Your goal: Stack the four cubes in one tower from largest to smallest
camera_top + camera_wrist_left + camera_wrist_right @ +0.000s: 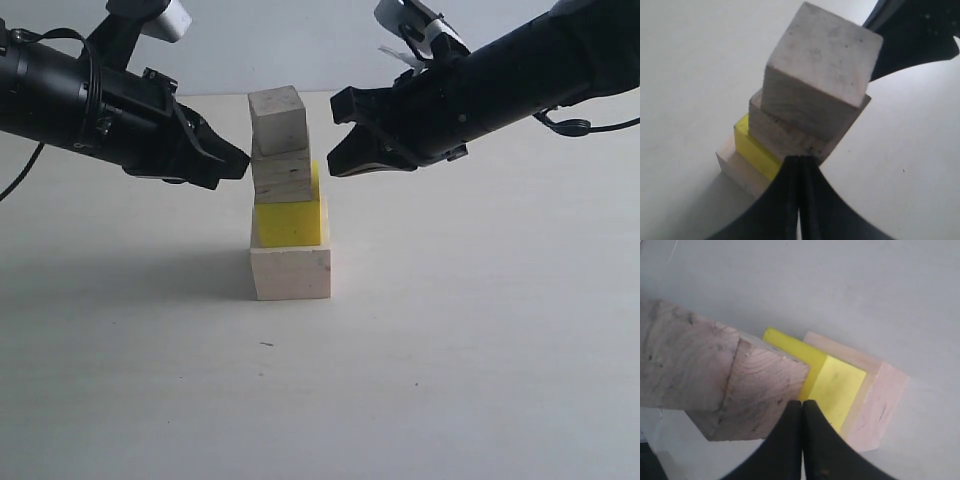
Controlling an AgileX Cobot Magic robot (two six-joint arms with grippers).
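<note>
The tower stands mid-table: the large pale wood cube [290, 272] at the base, then the yellow cube [292, 222], the grainy wood cube [282, 175], and the small whitish cube [278, 118] on top, slightly offset and twisted. My left gripper [243, 162] is shut and empty, its tip at the grainy cube's left side. My right gripper [334, 160] is also shut and empty, just right of the tower at the same height. The left wrist view has the left gripper [801, 159] tip against the grainy cube [785, 135]. The right wrist view has the right gripper [801, 402] by the grainy cube [765, 390] and yellow cube [837, 385].
The pale table [450, 360] spreads around the tower with only a tiny dark speck [266, 345] in front. Both black arms slant in from the upper corners; the right arm [920, 35] shows behind the tower in the left wrist view.
</note>
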